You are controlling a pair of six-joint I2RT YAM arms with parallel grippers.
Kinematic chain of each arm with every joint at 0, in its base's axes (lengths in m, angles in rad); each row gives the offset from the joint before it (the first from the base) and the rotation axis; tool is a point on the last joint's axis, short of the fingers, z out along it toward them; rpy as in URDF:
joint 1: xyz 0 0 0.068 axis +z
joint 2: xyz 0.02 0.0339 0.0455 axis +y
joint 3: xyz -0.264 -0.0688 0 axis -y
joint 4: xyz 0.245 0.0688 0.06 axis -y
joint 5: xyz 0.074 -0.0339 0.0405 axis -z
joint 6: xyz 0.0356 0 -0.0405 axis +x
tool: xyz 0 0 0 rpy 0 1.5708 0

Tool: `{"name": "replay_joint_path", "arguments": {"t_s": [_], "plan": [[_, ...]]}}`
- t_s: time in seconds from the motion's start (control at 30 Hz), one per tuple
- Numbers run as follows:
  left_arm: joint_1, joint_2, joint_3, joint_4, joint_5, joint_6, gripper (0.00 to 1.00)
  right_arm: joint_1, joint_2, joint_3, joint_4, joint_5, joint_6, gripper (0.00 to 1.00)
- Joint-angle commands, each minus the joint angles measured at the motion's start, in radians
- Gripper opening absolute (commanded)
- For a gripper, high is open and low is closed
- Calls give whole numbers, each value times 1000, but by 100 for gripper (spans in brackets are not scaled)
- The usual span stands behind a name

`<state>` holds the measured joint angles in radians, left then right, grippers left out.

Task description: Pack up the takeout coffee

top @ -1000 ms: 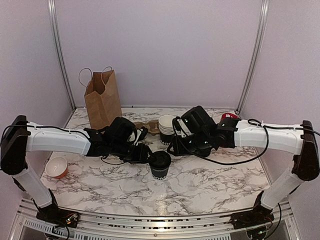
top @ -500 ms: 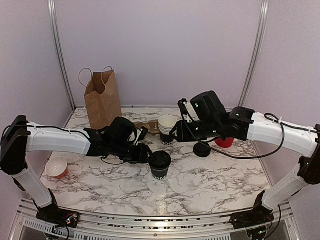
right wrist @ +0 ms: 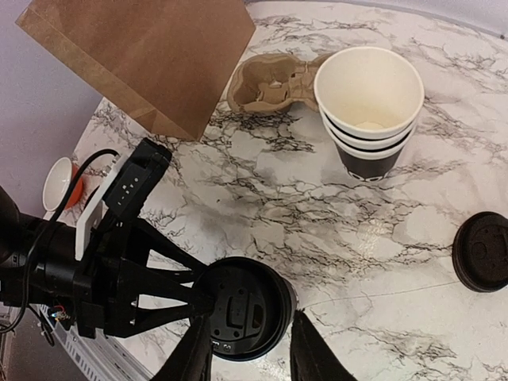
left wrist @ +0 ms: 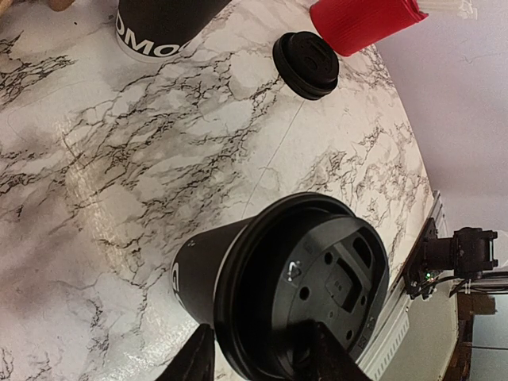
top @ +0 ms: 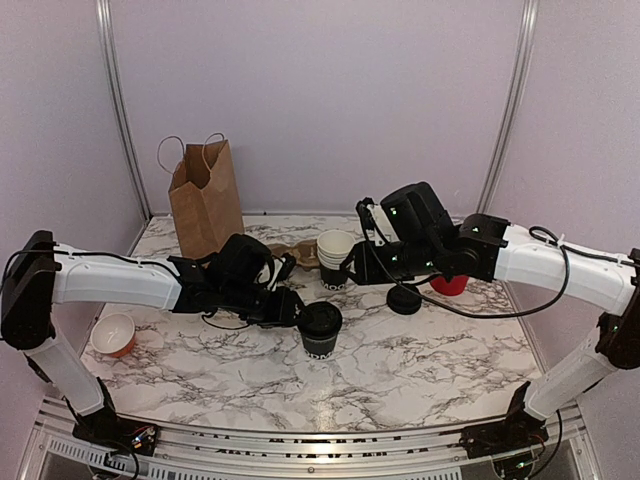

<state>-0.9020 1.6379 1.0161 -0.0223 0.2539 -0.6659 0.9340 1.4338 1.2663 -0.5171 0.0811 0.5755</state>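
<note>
On the marble tabletop [top: 430,365], the takeout coffee [top: 320,331] is black, lidded, white-lettered.

Left wrist view crops stacked cups [left wrist: 163,25] and red cup [left wrist: 367,20]; lettering on the takeout coffee [left wrist: 205,274] barely shows.

Glossy marbled table [top: 430,370], matt paper bag [top: 205,200], smooth plastic-lidded takeout coffee [left wrist: 278,302].

We are recording the right gripper [right wrist: 252,319] with jaws standing parted, the takeout coffee [right wrist: 238,295] showing its black lid between them. The left gripper [right wrist: 194,292] is clasping that cup from the jaws' left. Beyond the jaws, a cup stack [right wrist: 369,111], carrier [right wrist: 270,79] and paper bag [right wrist: 151,55] are standing; a loose lid [right wrist: 482,250] is lying to their right.
</note>
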Motion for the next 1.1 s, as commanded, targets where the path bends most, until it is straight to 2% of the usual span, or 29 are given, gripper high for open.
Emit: {"name": "replay_joint_path", "arguments": {"t_s": [0.0, 0.27, 0.4, 0.63, 1.07], "plan": [[0, 17, -10, -15, -15, 3, 40, 3, 4, -21, 39, -14, 7, 33], [0, 26, -5, -14, -11, 5, 40, 1, 105, -247, 224, -134, 104, 32], [0, 30, -4, -11, -8, 9, 40, 7, 158, -284, 235, -172, 125, 31], [0, 31, -4, -10, -7, 9, 40, -7, 81, -232, 146, -92, 103, 31], [0, 34, -5, -7, -4, 11, 40, -11, 26, -85, 71, -39, 32, 31]]}}
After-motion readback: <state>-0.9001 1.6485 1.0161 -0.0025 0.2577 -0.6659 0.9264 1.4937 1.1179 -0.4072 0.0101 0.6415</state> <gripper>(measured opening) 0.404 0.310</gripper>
